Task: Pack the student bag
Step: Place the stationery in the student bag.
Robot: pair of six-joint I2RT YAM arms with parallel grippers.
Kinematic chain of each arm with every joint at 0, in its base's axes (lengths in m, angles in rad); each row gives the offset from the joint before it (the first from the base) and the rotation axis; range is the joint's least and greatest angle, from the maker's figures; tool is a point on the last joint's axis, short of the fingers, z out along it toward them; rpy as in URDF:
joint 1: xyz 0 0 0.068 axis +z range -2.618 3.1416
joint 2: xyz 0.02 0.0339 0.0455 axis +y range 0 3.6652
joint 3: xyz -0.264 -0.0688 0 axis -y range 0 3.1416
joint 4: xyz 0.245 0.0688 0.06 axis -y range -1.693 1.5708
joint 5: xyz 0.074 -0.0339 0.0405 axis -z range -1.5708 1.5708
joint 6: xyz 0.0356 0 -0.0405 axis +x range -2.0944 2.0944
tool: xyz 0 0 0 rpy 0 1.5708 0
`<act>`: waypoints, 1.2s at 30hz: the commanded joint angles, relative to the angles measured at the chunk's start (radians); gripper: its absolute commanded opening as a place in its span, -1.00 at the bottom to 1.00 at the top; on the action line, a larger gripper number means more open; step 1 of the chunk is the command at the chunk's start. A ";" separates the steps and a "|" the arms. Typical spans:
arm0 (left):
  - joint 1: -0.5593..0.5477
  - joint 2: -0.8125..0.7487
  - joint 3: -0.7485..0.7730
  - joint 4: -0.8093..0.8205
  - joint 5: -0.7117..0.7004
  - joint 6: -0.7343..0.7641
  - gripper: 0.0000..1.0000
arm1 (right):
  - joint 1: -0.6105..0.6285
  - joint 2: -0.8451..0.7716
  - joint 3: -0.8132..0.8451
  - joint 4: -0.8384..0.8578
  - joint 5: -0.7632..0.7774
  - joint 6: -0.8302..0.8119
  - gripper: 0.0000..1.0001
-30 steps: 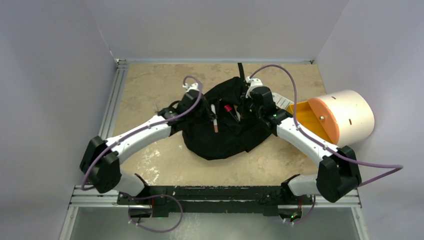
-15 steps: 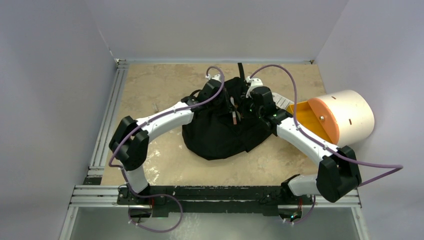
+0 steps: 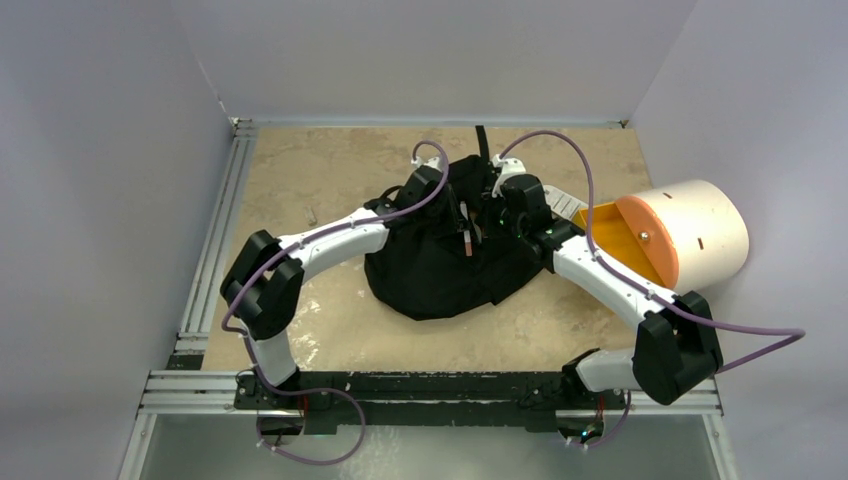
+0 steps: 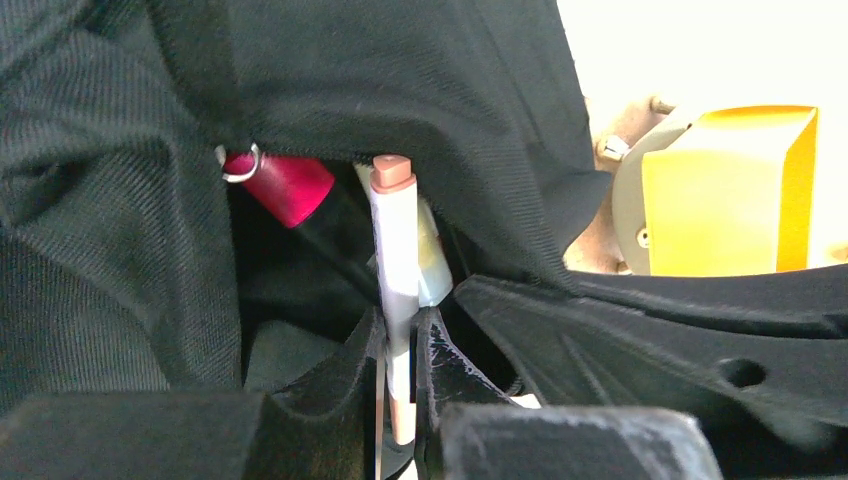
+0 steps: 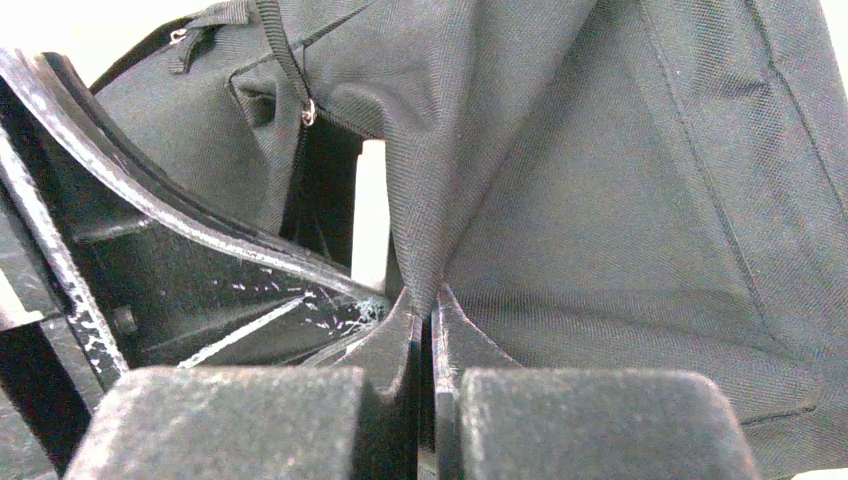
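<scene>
While the right gripper (image 5: 432, 305) pinches a fold of the student bag (image 3: 440, 278), mid-table, lifting its mouth | left gripper (image 4: 400, 335) clamped on a pen (image 4: 395, 240), tip at the opening | advice: push straight in, deep, beside the red item (image 4: 288, 188), before releasing.

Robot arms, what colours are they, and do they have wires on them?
Both the left arm and the right arm have smooth white tube-shaped links joined by chunky black joints. A thin purple cable loops along the outside of each arm. The jaws are black and taper to thin tips, and they have pale scuff marks on them.
</scene>
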 commanded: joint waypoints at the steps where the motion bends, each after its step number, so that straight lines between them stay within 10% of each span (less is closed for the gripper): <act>1: 0.002 -0.039 -0.044 0.027 0.021 -0.022 -1.00 | 0.012 -0.045 0.011 0.043 -0.032 0.006 -1.00; 32: 0.135 0.127 0.141 0.115 0.151 -0.057 -1.00 | 0.012 -0.042 -0.018 0.088 -0.058 0.030 -1.00; 36: 0.133 0.156 0.151 0.141 0.209 -0.063 -0.44 | 0.012 -0.047 -0.021 0.082 -0.054 0.029 -1.00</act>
